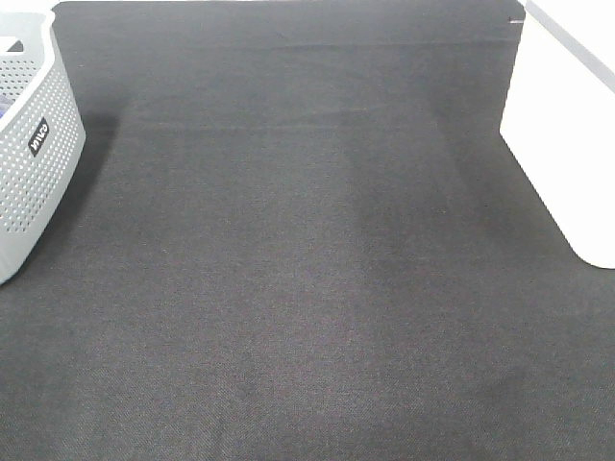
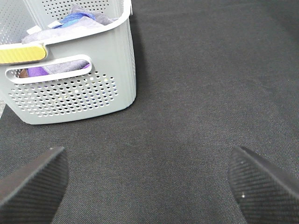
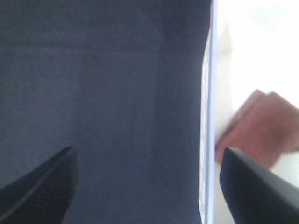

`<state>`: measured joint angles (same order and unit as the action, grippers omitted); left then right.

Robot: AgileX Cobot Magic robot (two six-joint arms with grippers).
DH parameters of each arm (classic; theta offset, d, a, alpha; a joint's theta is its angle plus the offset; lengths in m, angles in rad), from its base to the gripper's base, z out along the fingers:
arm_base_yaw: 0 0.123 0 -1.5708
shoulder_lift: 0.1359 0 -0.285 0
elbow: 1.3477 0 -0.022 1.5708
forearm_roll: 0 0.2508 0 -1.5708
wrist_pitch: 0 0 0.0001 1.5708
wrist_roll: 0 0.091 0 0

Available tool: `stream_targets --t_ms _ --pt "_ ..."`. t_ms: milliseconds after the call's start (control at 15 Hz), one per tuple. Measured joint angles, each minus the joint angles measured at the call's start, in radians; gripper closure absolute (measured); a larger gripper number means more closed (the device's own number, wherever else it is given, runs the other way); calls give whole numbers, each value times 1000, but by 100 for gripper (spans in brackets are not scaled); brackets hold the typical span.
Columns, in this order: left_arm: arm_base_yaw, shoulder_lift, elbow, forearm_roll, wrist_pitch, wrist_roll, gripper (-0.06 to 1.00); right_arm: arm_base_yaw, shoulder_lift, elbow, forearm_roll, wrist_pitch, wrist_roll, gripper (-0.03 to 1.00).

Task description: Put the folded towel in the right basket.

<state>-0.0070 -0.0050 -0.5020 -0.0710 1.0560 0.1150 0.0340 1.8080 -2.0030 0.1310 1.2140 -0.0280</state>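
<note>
A dark tabletop is seen with 2 baskets at its edges: a grey perforated basket on the left and a white basket on the right. The left claw is spread wide and holds nothing, near the grey basket, in which purple and grey cloths are heaped. The right claw is likewise spread and empty. A reddish-brown folded towel is seen, blurred, inside the white basket
</note>
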Motion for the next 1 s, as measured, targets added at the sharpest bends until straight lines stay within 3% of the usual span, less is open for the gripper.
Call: stream_targets --t_ms 200,867,1000 --pt "0 0 0 0 0 0 6 0 -137 183 -43 -1 0 19" --pt "0 0 0 0 0 0 6 0 -841 1158 -46 -3 0 19" --pt "0 0 0 0 0 0 6 0 -930 1236 -46 -3 0 19"
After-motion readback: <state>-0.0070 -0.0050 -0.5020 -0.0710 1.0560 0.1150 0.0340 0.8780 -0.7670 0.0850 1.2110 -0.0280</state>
